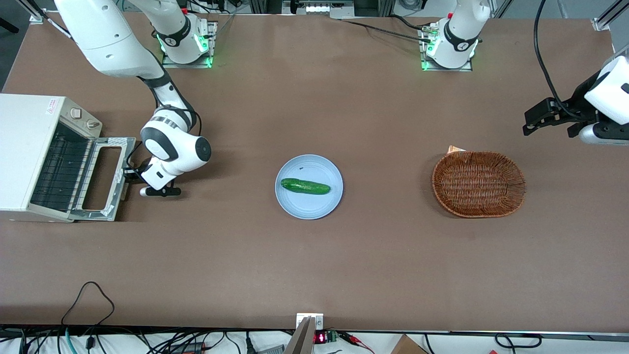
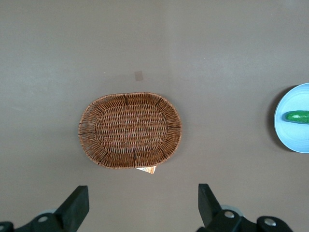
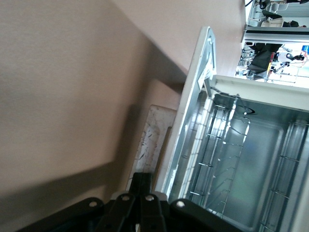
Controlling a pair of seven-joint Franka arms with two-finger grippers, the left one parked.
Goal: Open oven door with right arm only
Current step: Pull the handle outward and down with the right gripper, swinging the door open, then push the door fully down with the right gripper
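Oven [image 1: 27,157] sits at the working arm's end of the desk [image 1: 314,265], about midway between the camera-side edge and the arm-base edge, mouth facing the desk's middle.

Oven door [image 1: 104,178] is swung partly down in front of the oven, still raised above the desk at its free edge, hinge line at the oven mouth, free edge toward the desk's middle. Rack wires show inside the cavity [image 3: 241,159]. Door reads as open or very nearly so.

Right arm [image 1: 169,147] reaches down just in front of the door's free edge. Tool [image 1: 128,173] sits at that free edge, where the pale handle [image 3: 147,145] runs. Handle's long axis lies parallel to the hinge, running from arm-base side toward camera side. Tool approaches across that axis, pointing toward the oven.

Tool state: fingers look drawn close together at the handle in the wrist view; whether they truly pinch it, cannot tell.

Judgement: little travel left; any further push is downward at the free edge.

Plate [image 1: 309,186] with cucumber [image 1: 305,186] lies well apart, mid-desk.
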